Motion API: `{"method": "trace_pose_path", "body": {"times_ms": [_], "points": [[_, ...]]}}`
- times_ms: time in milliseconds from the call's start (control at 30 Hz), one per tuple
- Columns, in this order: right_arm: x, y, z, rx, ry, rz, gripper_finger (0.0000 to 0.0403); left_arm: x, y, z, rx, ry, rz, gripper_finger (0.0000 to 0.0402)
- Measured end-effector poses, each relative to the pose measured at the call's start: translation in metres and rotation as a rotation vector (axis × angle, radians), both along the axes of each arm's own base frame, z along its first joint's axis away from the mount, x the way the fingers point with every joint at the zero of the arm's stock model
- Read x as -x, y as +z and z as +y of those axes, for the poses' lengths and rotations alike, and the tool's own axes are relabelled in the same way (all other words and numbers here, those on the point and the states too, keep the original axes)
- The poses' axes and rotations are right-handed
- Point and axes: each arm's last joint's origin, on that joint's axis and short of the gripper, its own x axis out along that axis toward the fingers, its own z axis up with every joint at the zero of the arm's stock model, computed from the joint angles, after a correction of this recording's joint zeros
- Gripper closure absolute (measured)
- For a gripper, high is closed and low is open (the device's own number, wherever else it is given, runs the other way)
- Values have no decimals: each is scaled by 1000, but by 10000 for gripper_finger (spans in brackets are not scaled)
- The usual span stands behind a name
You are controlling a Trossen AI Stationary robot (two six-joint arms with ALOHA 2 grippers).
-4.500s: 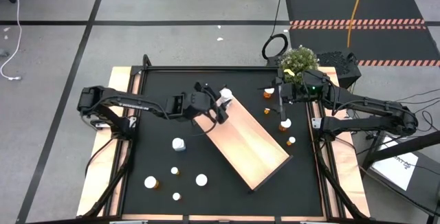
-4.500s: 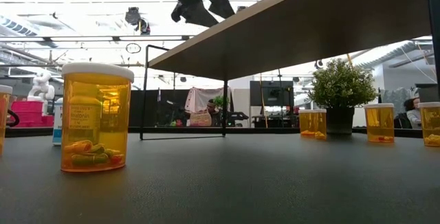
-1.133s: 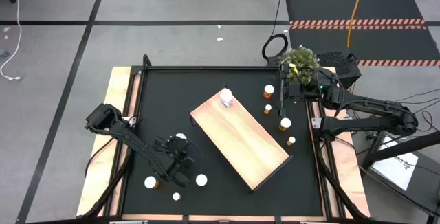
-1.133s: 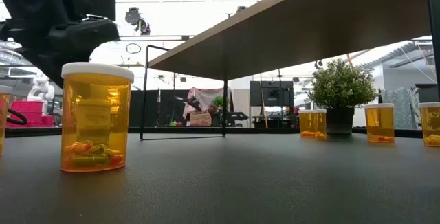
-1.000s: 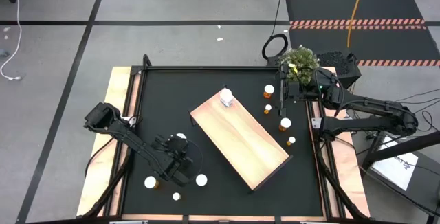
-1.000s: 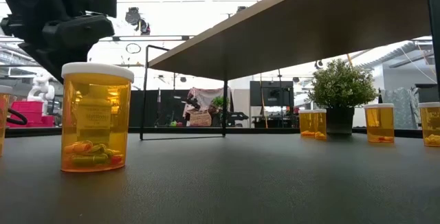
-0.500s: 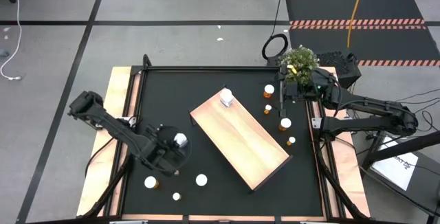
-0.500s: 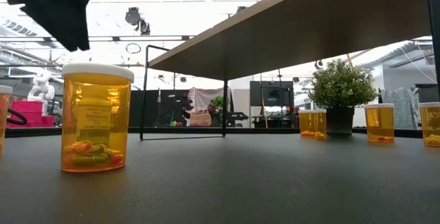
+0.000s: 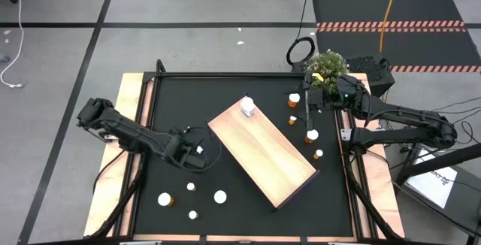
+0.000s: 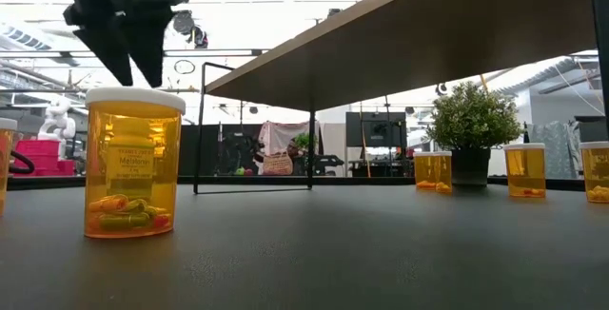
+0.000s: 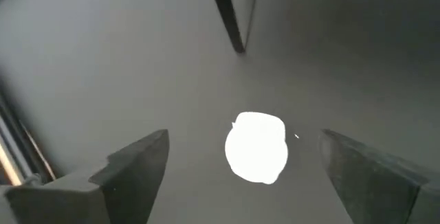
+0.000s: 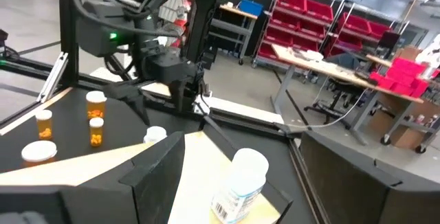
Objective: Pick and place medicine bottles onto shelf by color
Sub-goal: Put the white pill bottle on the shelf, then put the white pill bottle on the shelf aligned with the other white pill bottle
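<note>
The shelf (image 9: 263,151) is a pale wood board lying slantwise mid-table; the low view shows its underside (image 10: 428,25). One white bottle (image 9: 246,108) stands on the shelf's far corner and also shows in the right wrist view (image 12: 240,179). Orange bottles stand at the far right (image 9: 294,98) (image 9: 310,135) and near left (image 9: 164,199) (image 9: 191,187). My left gripper (image 9: 192,155) is open over another white bottle (image 11: 258,147), with a finger on either side and clear of it. My right gripper (image 9: 307,108) hovers open among the far-right bottles.
A potted plant (image 9: 327,66) stands at the table's far right corner. A big orange bottle (image 10: 133,163) stands close to the low camera, with more bottles at the right (image 10: 525,169). White-capped bottles (image 9: 220,197) (image 9: 193,215) stand by the near edge. A black frame (image 9: 158,72) rims the mat.
My left gripper has moved from the near-left bottles toward the table's far edge. It now stands over the white bottle left of the shelf. The bottles and the shelf have stayed where they were.
</note>
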Motion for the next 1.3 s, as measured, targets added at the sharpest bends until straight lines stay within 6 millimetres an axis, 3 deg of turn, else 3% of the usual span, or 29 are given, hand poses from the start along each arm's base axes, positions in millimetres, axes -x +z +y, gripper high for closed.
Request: {"method": "trace_pose_path", "body": {"times_ms": [300, 500, 967, 1133, 1300], "points": [[1, -4, 0, -46, -3, 42, 119, 1, -22, 14, 71, -16, 93, 80], [0, -5, 1, -63, -1, 54, 119, -6, -38, 14, 128, -90, 51, 81], [0, -6, 4, -60, 14, 59, 119, -4, -36, 5, 99, -219, 66, 117], [0, -6, 4, -60, 13, 59, 119, 1, -36, 1, 97, -120, 52, 109], [0, -6, 4, -62, 13, 59, 119, 10, -50, 4, 73, 24, 41, 70]]}}
